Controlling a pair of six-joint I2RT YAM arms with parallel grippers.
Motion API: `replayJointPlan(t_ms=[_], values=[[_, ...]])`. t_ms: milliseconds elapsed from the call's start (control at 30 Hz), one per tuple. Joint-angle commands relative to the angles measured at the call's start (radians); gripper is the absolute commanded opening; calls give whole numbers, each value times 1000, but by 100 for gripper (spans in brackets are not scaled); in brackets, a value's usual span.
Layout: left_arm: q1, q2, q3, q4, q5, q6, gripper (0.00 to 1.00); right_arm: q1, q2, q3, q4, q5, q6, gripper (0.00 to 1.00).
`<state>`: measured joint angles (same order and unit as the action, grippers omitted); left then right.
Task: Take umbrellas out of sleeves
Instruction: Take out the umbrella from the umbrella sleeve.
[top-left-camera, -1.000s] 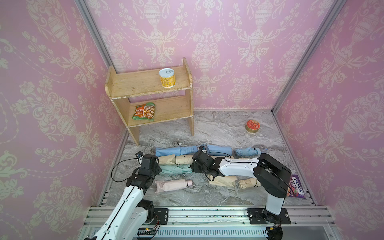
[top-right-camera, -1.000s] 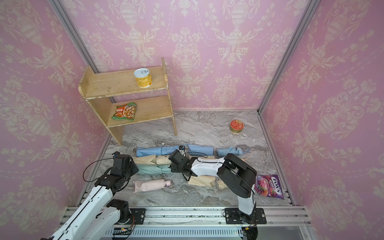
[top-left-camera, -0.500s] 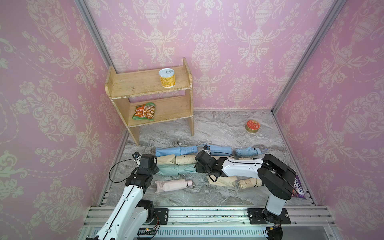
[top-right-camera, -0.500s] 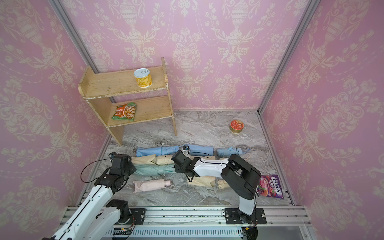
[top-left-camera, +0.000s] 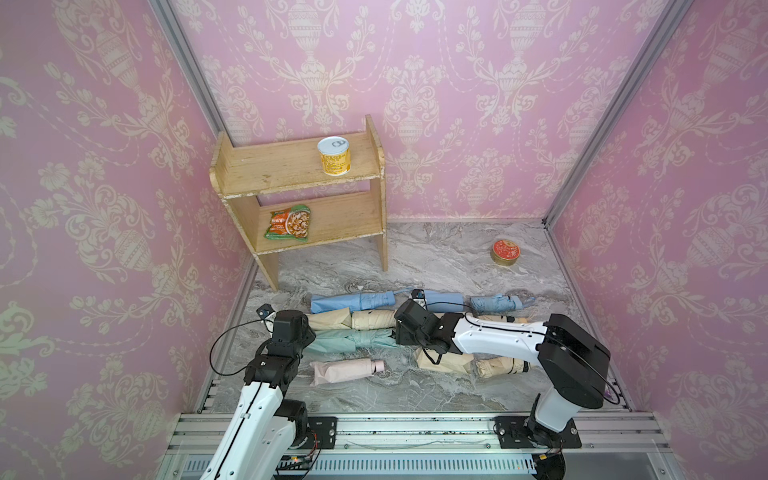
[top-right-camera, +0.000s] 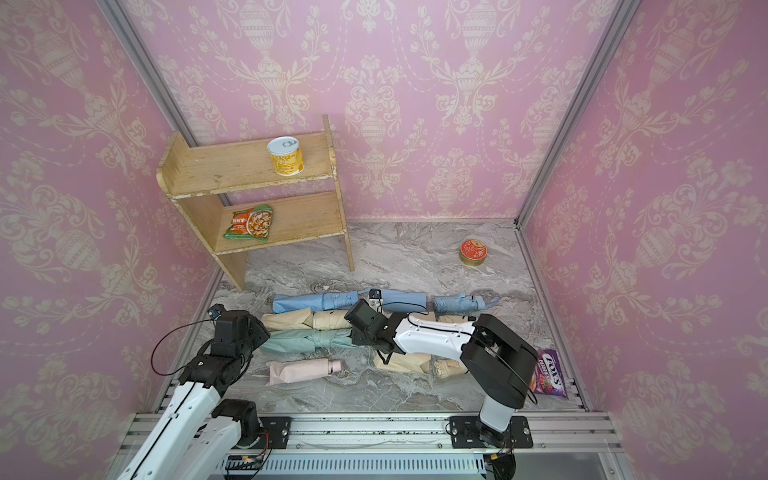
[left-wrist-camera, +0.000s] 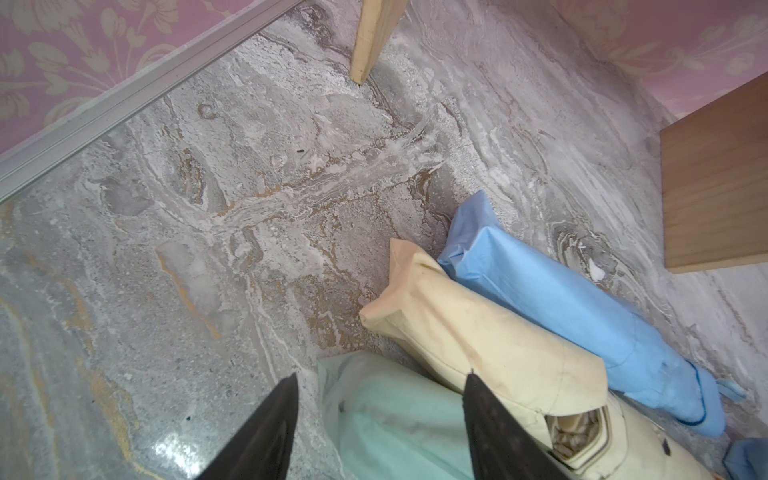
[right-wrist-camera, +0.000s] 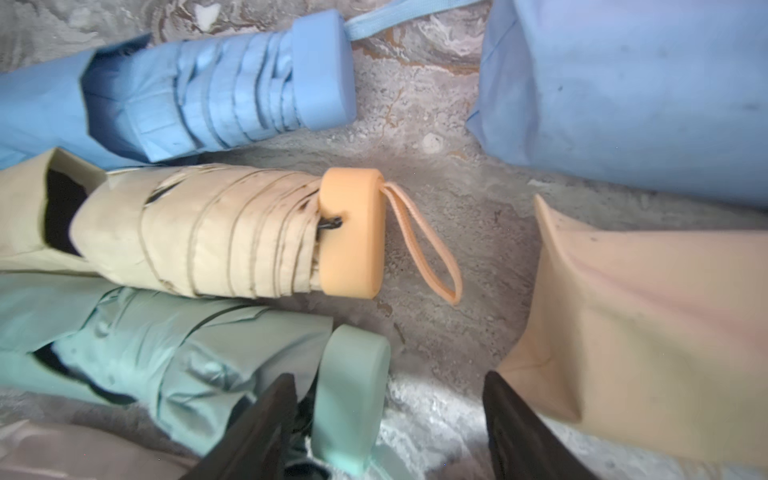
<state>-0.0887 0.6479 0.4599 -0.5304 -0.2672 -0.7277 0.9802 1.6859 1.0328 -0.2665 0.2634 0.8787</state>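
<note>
The mint umbrella (top-left-camera: 368, 336) lies partly out of its mint sleeve (top-left-camera: 332, 344) in the middle of the row. My left gripper (left-wrist-camera: 380, 379) is open and straddles that sleeve's closed end (left-wrist-camera: 374, 419) without pinching it. My right gripper (right-wrist-camera: 389, 376) is open too. The mint handle (right-wrist-camera: 353, 374) stands between its jaws, close to one finger (right-wrist-camera: 266, 419). Beside them, a beige umbrella (right-wrist-camera: 216, 232) and a blue umbrella (right-wrist-camera: 232, 95) stick halfway out of their sleeves. A pink umbrella (top-left-camera: 343, 370) lies in its sleeve near the front.
A wooden shelf (top-left-camera: 291, 170) at the back left carries a yellow can (top-left-camera: 334, 157) and a snack packet (top-left-camera: 289, 223). A red tin (top-left-camera: 505, 251) sits at the back right, a purple candy bag (top-right-camera: 548, 372) by the right wall. More sleeves and umbrellas lie under the right arm.
Both grippers have opened: the left has let go of the mint sleeve's end, the right has widened round the mint handle. The right gripper has shifted a little to the right.
</note>
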Motion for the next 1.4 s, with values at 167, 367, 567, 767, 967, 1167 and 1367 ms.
replayJointPlan(t_ms=[167,367,567,767,967,1167,1367], values=[[-12,-40,49,-157,112,-84,71,78,-124,15,-69,10,-61,82],[-99,-91,27,-261,70,-127,72,141,-176,-59,-28,-24,31,84],[-236,-78,15,-325,28,-214,74,198,-180,-142,96,-51,261,84],[-267,-59,-21,-372,35,-283,75,210,-145,-196,226,-68,423,84],[-290,-97,-35,-407,11,-339,72,214,-95,-213,326,-100,526,82],[-301,-71,-70,-343,58,-361,61,219,-51,-209,370,-112,617,78],[-302,-43,-89,-253,87,-349,37,219,1,-217,420,-133,713,72]])
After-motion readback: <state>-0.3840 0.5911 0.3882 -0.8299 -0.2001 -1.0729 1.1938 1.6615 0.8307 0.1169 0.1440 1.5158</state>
